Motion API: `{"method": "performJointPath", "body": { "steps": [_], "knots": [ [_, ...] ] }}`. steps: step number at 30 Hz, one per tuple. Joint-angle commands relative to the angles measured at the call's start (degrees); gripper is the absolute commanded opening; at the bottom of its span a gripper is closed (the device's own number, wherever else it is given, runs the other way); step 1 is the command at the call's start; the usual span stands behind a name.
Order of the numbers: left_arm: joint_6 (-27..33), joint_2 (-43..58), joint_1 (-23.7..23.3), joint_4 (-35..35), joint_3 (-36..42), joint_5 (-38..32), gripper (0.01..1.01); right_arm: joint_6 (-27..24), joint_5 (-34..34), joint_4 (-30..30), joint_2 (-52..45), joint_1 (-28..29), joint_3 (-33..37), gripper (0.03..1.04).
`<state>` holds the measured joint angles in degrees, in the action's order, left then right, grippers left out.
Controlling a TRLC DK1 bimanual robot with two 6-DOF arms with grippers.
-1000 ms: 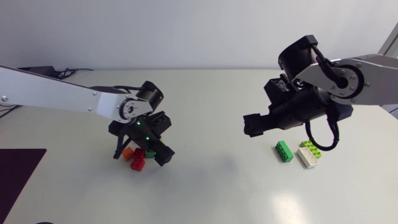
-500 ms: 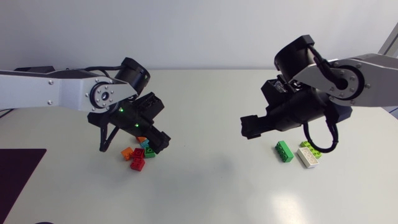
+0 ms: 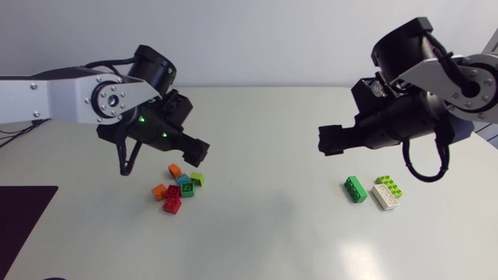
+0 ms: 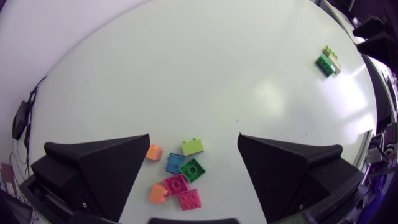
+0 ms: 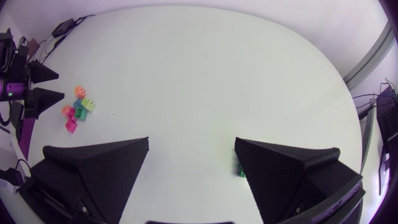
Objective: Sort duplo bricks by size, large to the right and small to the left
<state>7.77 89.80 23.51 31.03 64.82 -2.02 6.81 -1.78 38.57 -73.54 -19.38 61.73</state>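
Your left pincer (image 4: 194,134) hangs released just above the cluster of small bricks (image 3: 177,187) on the surface (image 3: 264,225). Well to the right of that cluster lie three large bricks (image 3: 386,197), with your right pincer (image 3: 331,140) released, up above them.

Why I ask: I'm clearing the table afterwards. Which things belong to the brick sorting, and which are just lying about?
Job: small bricks cluster; green large brick; white large brick; lime large brick; left gripper and right gripper, both open.

Lying about: black adapter with cable at the table's far left edge; dark mat at its near left corner.
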Motion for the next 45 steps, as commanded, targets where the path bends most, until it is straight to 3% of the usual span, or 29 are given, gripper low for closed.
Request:
{"method": "performJointPath", "body": {
  "steps": [1,5,14,21,37,45],
  "knots": [
    [-2.8,-1.8,-2.1,0.1,1.1,-1.4,0.984,2.6,-0.3,1.1,0.9,1.3,1.5,1.0],
    [-3.9,-4.5,-3.4,-1.6,-0.4,-8.3,0.984,4.5,-0.7,2.2,1.3,2.7,2.9,1.0],
    [-5.2,-13.5,-3.8,-1.7,-2.7,-16.5,0.984,5.9,-6.3,6.9,7.6,2.8,5.0,1.0],
    [-5.8,-21.9,-6.0,-1.1,-5.3,-20.6,0.984,6.3,-7.0,9.9,15.0,4.3,5.1,1.0],
    [-4.2,-44.6,-7.4,-1.8,-15.1,-22.2,0.984,5.1,-13.5,8.3,36.1,4.2,-3.8,1.0],
    [-1.6,-56.3,-11.4,-3.3,-22.5,-22.2,0.984,3.7,-15.2,8.3,45.6,5.2,-10.5,1.0]
  ]
}}
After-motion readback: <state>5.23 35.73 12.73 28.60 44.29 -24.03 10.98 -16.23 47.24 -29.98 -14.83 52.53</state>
